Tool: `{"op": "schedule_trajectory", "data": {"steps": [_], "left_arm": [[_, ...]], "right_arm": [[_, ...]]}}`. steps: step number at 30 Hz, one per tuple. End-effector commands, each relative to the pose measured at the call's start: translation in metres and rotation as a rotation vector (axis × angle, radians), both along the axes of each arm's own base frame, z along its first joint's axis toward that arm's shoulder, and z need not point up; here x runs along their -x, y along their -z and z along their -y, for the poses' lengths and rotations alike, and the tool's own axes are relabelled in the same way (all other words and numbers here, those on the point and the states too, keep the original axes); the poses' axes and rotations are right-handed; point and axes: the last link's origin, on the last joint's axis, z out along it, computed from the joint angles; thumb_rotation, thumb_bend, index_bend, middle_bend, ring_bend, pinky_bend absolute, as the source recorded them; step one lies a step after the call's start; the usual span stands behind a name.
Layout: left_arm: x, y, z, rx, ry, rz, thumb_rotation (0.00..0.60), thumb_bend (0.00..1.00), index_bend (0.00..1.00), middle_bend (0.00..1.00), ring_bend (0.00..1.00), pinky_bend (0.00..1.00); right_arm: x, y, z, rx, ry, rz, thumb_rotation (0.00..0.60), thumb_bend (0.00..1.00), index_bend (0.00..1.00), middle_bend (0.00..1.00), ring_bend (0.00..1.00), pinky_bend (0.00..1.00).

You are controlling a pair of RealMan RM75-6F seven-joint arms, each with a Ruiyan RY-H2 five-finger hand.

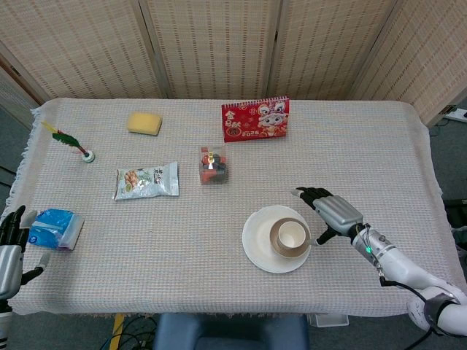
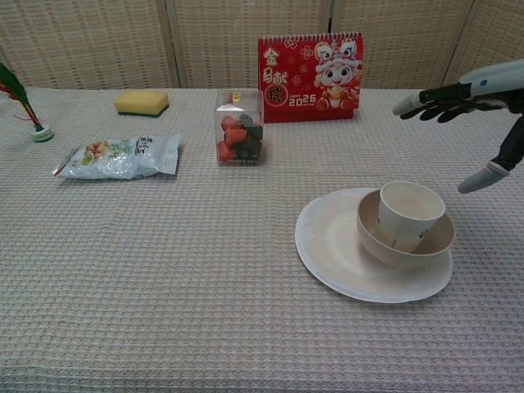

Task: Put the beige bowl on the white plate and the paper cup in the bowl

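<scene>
The paper cup (image 1: 291,235) (image 2: 412,214) stands upright inside the beige bowl (image 1: 279,246) (image 2: 393,249). That bowl rests on the white plate (image 1: 257,240) (image 2: 332,247), toward the plate's right side. My right hand (image 1: 334,211) (image 2: 473,102) hovers open just right of and above the cup, fingers spread, touching nothing. My left hand (image 1: 10,246) shows only in the head view, at the table's front left corner, fingers apart and holding nothing.
A red calendar (image 1: 255,119) stands at the back. A clear box of red items (image 1: 213,165), a snack bag (image 1: 146,181), a yellow sponge (image 1: 144,122) and a feathered toy (image 1: 73,141) lie to the left. A blue packet (image 1: 55,227) sits beside my left hand.
</scene>
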Motion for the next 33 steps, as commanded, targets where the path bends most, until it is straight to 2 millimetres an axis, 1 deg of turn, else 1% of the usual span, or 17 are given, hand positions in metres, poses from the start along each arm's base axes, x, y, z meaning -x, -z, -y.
{"op": "schedule_trajectory", "data": {"steps": [1,5,8,10,15,19,23,25,29,33], "left_arm": [[-0.001,0.002,0.0,0.008,-0.003,-0.002,0.6,0.34,0.0,0.0,0.0,0.26],[-0.003,0.006,-0.001,0.016,0.0,-0.011,0.6,0.34,0.0,0.0,0.0,0.26],[-0.005,0.009,-0.001,0.022,0.005,-0.016,0.6,0.34,0.0,0.0,0.0,0.26],[-0.006,0.011,-0.002,0.029,0.011,-0.021,0.6,0.34,0.0,0.0,0.0,0.26],[-0.01,0.013,0.0,0.037,0.027,-0.018,0.6,0.34,0.0,0.0,0.0,0.26],[-0.012,0.014,0.002,0.047,0.038,-0.02,0.6,0.34,0.0,0.0,0.0,0.26],[-0.013,0.016,0.001,0.033,0.043,-0.049,0.6,0.34,0.0,0.0,0.0,0.26],[-0.014,0.017,0.002,0.036,0.046,-0.046,0.6,0.34,0.0,0.0,0.0,0.26],[-0.014,0.018,0.003,0.033,0.052,-0.052,0.6,0.34,0.0,0.0,0.0,0.26],[-0.012,0.018,0.004,0.029,0.046,-0.059,0.6,0.34,0.0,0.0,0.0,0.26]], "right_arm": [[0.006,-0.031,-0.017,0.068,-0.002,0.043,0.6,0.11,0.0,0.0,0.0,0.0],[0.025,-0.059,-0.04,0.129,-0.012,0.078,0.6,0.1,0.0,0.0,0.0,0.0],[0.041,-0.072,-0.055,0.184,-0.041,0.088,0.6,0.1,0.0,0.0,0.0,0.0],[0.056,-0.08,-0.07,0.27,-0.091,0.075,0.6,0.1,0.0,0.0,0.0,0.0],[0.09,-0.08,-0.101,0.449,-0.152,-0.011,0.6,0.1,0.0,0.0,0.0,0.0],[0.116,-0.068,-0.119,0.552,-0.13,-0.091,0.6,0.1,0.0,0.0,0.0,0.0],[0.132,-0.059,-0.127,0.542,-0.06,-0.107,0.6,0.1,0.0,0.0,0.0,0.0],[0.137,-0.057,-0.127,0.534,-0.017,-0.097,0.6,0.1,0.0,0.0,0.0,0.0],[0.138,-0.061,-0.125,0.542,-0.006,-0.103,0.6,0.1,0.0,0.0,0.0,0.0],[0.139,-0.06,-0.125,0.538,0.011,-0.104,0.6,0.1,0.0,0.0,0.0,0.0]]}}
